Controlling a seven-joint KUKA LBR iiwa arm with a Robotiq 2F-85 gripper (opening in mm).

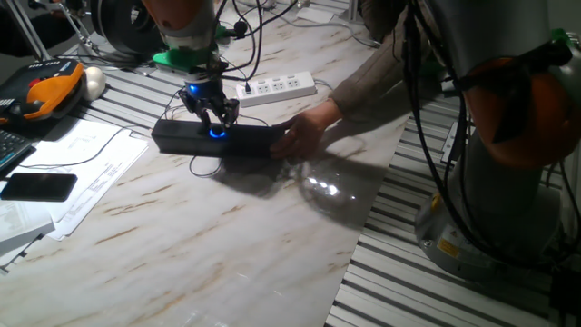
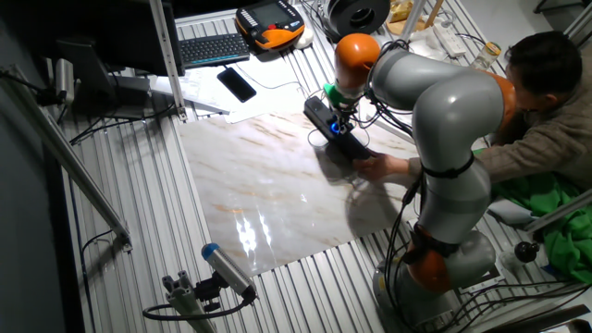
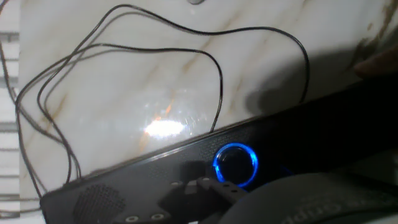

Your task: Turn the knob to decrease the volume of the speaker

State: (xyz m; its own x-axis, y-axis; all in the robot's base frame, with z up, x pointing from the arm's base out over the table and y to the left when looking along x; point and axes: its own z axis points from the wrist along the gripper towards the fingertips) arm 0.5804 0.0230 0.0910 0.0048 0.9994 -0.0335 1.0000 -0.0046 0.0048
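Observation:
The speaker (image 1: 186, 136) is a long black bar held just above the marble tabletop; it also shows in the other fixed view (image 2: 321, 113) and in the hand view (image 3: 124, 180). The knob (image 1: 216, 133) glows blue at its middle and is fully visible in the hand view (image 3: 236, 165). My gripper (image 1: 215, 116) hangs directly over the knob, fingers spread to either side, not closed on it. In the other fixed view the gripper (image 2: 340, 120) stands over the bar. One fingertip (image 3: 208, 185) shows just beside the knob.
A person's hand (image 1: 304, 132) holds the speaker's right end. The thin black cable (image 3: 124, 56) loops on the marble behind the bar. A white power strip (image 1: 277, 88) lies behind. A black phone (image 1: 38, 186) and papers lie at the left.

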